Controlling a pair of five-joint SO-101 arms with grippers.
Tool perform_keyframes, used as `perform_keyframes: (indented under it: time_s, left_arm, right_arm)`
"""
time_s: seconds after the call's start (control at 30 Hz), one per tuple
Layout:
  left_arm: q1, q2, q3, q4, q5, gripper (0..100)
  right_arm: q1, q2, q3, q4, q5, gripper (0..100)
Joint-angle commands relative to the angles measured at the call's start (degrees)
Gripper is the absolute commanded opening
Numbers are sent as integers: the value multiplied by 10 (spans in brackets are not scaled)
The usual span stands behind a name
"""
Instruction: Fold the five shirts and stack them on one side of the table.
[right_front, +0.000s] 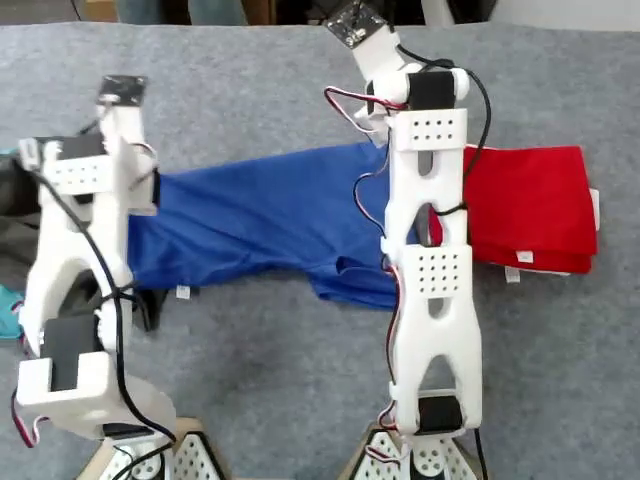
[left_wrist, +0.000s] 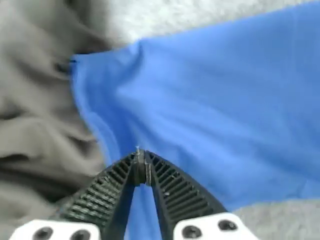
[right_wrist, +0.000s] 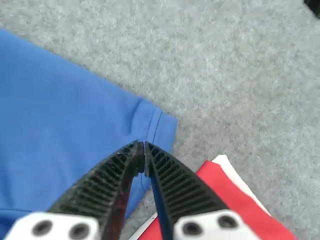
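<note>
left pincer: jaws closed tip to tip, sitting low over the blue shirt near one of its edges; can't tell if any cloth is caught. Right against that edge is a crumpled grey shirt, touching the blue one. right pincer: also closed, tips together, above a stitched hem corner at the blue shirt's other end; again can't tell if it has fabric. Just past that corner is the red shirt, with a white edge poking out under it. From the high view, the blue shirt lies spread and wrinkled across the middle of the grey counter, the red shirt sits folded at the right side, and the grey shirt is bunched at the left edge under the left arm. A dark piece lies by the blue shirt's near left corner, and a teal bit at the far left edge.
</note>
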Motion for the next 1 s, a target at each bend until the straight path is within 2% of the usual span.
perform_keyframes:
  time_s: [0.0, 0.13, 0.23, 0.37, 0.53, 0.77, 0.97]
  left_arm:
    - [-35, -30, -3, -53, 42, 30]
    - [-168, -18, -34, -83, 47, 34]
    - [-238, 26, -38, -115, -10, 58]
    - [-263, 131, -44, -162, -81, 102]
    - [-321, 291, -166, -163, -163, 27]
    - [-460, 449, -527, -62, -114, 30]
    - [-459, 534, -818, 111, -107, 30]
  right_arm:
    - [-4, -44, 22, 4, -4, 14]
    - [4, -51, 36, 4, -1, 14]
    - [4, -53, 36, 4, -1, 14]
    - [-4, -51, 39, 2, -1, 14]
    - [-13, -51, 38, 2, -3, 14]
    - [-15, -51, 38, 2, -4, 14]
    - [-27, -51, 39, 2, -4, 14]
